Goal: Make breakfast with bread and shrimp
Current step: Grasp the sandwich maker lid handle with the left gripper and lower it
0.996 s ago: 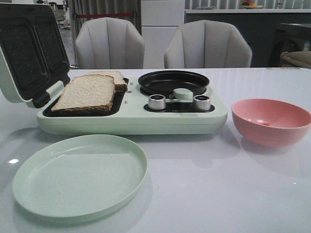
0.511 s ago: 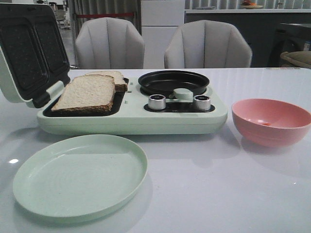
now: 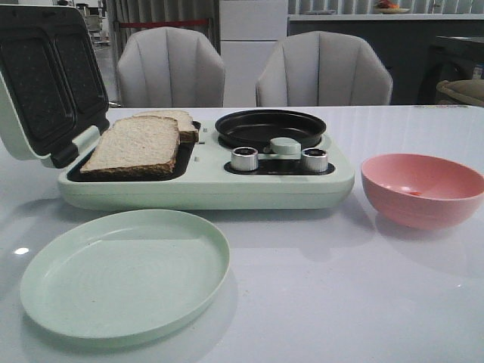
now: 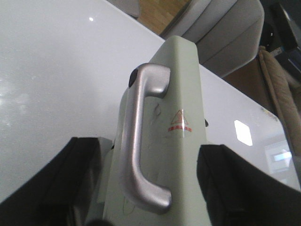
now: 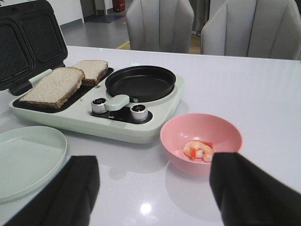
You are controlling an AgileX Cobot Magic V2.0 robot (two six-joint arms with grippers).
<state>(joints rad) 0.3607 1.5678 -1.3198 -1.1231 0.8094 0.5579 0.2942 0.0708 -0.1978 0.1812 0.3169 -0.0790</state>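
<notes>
Front view: two slices of bread [image 3: 136,146] lie in the open sandwich maker [image 3: 204,181], no arms visible. Left wrist view: left gripper [image 4: 150,188] jaws wide, straddling the lid handle [image 4: 141,141]. Right wrist view: right gripper [image 5: 155,188] jaws wide well back from the shrimp [image 5: 199,150] in the pink bowl [image 5: 174,136]; move over it and point down first, then descend centred, close gently

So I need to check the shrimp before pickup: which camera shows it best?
The right wrist view: the shrimp lies in plain sight inside the pink bowl. The front view shows only an orange speck past the bowl's rim; the left wrist view misses it entirely.
</notes>
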